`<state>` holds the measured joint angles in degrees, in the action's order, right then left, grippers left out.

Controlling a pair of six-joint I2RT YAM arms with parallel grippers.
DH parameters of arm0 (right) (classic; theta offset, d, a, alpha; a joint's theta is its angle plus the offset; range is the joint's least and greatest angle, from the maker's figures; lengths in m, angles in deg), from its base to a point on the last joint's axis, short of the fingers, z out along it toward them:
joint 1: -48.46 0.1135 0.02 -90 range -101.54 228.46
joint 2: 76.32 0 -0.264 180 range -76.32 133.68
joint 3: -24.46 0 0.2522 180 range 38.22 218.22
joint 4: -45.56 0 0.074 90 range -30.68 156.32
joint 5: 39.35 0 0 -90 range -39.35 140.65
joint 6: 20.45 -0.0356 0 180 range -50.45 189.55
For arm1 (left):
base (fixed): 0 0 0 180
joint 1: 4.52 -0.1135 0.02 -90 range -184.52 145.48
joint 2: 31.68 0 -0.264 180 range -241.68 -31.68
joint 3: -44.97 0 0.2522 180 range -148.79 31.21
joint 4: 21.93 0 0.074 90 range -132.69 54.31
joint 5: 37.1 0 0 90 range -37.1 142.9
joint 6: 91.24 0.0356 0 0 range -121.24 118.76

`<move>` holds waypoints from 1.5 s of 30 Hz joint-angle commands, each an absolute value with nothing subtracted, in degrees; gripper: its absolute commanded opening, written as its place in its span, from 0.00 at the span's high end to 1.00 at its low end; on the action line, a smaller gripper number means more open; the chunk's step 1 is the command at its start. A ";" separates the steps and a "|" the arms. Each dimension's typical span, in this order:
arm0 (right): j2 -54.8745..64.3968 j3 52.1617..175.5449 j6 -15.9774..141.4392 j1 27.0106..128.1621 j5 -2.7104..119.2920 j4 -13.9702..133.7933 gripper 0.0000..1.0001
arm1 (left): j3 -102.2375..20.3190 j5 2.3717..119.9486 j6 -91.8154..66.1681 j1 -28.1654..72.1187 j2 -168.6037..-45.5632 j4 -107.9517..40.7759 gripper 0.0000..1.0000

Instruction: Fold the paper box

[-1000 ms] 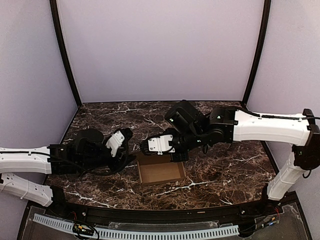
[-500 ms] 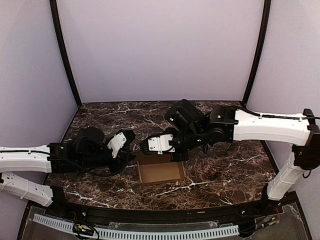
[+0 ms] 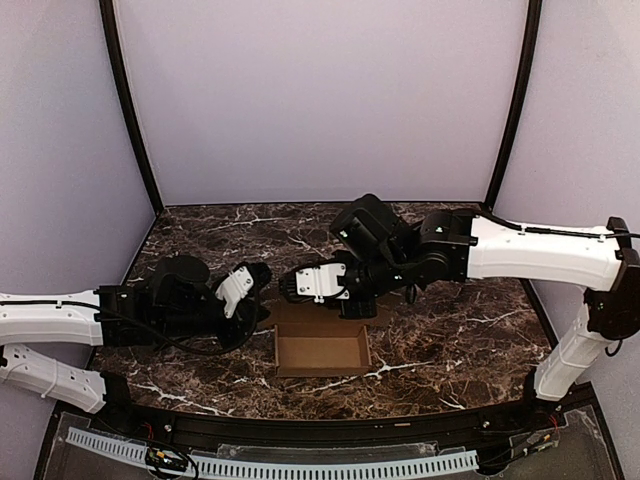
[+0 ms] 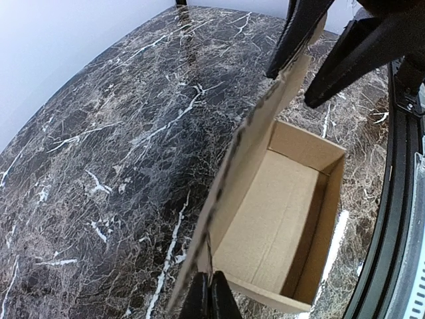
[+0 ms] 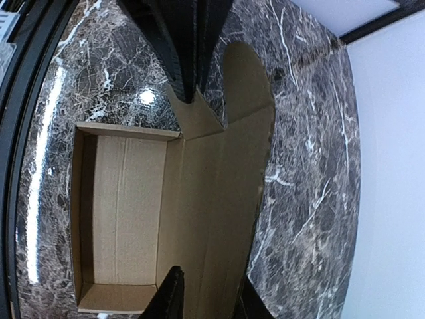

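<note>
Clenched tight on the raised lid's edge with the left gripper [image 4: 210,296]; slightly open with the right gripper [image 5: 207,299], straddling the lid's rounded tab end. Smooth tan cardboard paper box [image 3: 322,350], open rectangular tray, lid upright, mid near edge of glossy dark white-veined marble table [image 3: 450,340].

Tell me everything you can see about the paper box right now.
The paper box is plain tan-brown cardboard: a shallow open rectangular tray, walls up, resting on the marble table. Its long lid panel, with rounded tabs, stands raised along the far side. The left gripper pinches one lid end; the right gripper has its fingers astride the other, seemingly without closing.
</note>
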<state>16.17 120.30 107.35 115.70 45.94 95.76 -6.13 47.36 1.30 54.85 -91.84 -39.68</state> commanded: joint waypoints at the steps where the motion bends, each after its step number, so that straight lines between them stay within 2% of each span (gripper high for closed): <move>1: 15.52 120.22 106.15 115.34 46.09 95.19 0.71 | -5.86 45.64 0.83 54.50 -90.73 -40.39 0.99; 8: 8.14 113.50 101.80 112.84 46.91 90.57 0.41 | -3.31 42.04 -0.91 54.46 -88.20 -40.40 0.99; 14: -1.12 103.90 96.52 108.58 49.74 85.31 0.30 | -1.90 41.99 -3.70 54.46 -86.14 -41.34 0.99; 26: -9.60 89.14 90.88 97.75 65.17 72.59 0.32 | -1.00 47.65 -5.86 54.50 -83.31 -40.59 0.99; 45: -6.71 91.55 92.21 89.83 74.16 70.44 0.42 | -4.05 57.77 -6.66 54.45 -78.75 -44.12 0.99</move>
